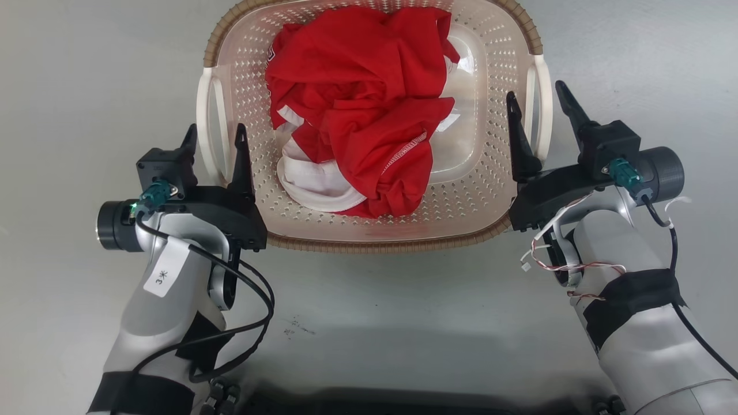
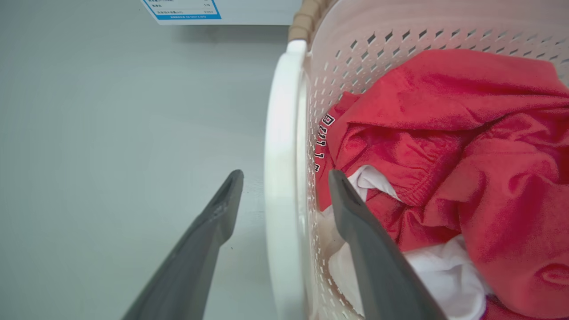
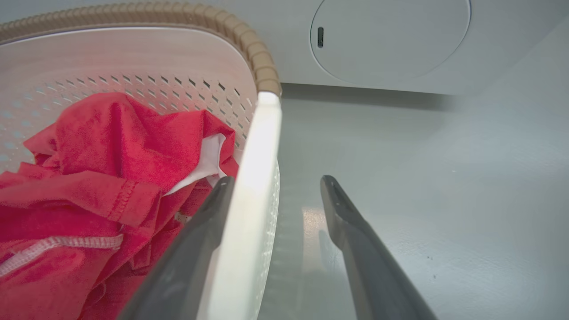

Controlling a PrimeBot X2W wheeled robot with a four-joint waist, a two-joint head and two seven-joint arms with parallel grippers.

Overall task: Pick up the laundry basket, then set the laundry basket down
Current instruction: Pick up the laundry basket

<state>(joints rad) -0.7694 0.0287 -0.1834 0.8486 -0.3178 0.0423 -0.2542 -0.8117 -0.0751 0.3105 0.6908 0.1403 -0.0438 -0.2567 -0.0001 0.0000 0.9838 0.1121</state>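
The laundry basket (image 1: 490,190) stands on the grey floor, beige-pink and perforated with a brown woven rim, holding red and white clothes (image 1: 357,109). My left gripper (image 1: 214,135) is open and straddles the basket's white left handle (image 1: 206,115), one finger outside and one inside. In the left wrist view that handle (image 2: 281,178) runs between the fingers of the left gripper (image 2: 285,178). My right gripper (image 1: 539,95) is open around the white right handle (image 1: 542,109); in the right wrist view the handle (image 3: 253,178) lies against the inner finger of the right gripper (image 3: 275,182).
A white washing machine with a round door (image 3: 391,40) stands beyond the basket, and its labelled panel (image 2: 182,9) shows in the left wrist view. Bare grey floor (image 1: 75,86) lies on both sides of the basket and in front of it.
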